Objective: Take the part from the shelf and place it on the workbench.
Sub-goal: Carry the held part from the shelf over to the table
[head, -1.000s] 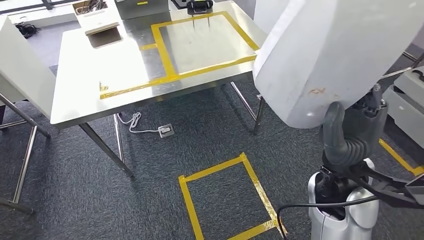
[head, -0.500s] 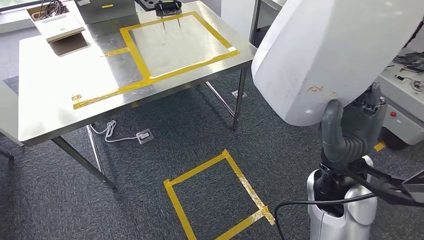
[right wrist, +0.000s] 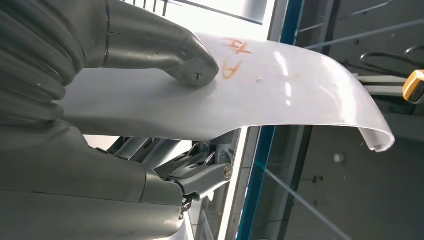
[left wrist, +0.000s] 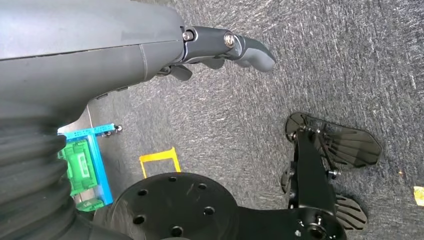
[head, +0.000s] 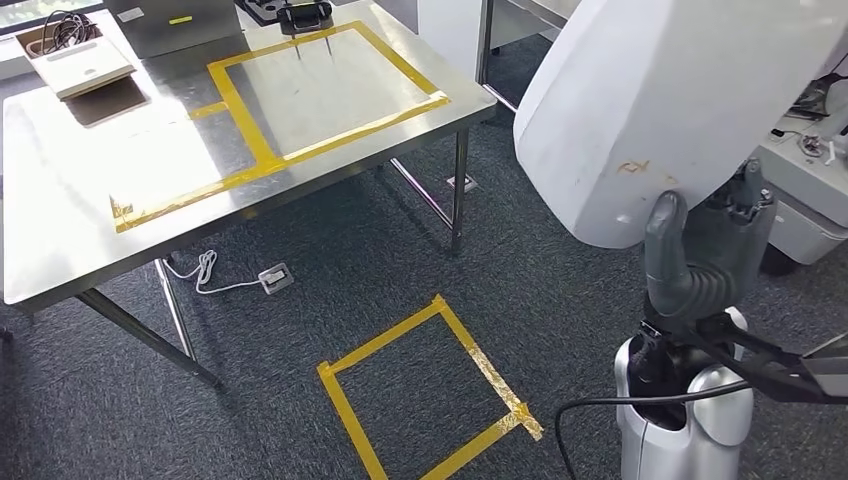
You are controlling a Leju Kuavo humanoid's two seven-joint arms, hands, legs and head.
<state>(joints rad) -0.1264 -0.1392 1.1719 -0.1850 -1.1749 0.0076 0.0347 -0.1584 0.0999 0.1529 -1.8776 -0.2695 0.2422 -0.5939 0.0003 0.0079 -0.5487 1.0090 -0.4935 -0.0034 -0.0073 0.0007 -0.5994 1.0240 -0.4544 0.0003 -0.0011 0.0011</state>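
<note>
Right robot hand [head: 705,262] grips the large white curved part [head: 670,100] by one edge, thumb on top, aloft and well clear of the table [head: 60,200]; left robot hand [left wrist: 220,47] hangs empty, fingers loosely curled; judged risk: overhanging panel pivots or slips in transit

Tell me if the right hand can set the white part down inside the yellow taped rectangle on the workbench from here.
Probably not yet: the right hand holds the white part beside the workbench, over carpet, well off from the yellow taped rectangle. Nothing stands between.
</note>
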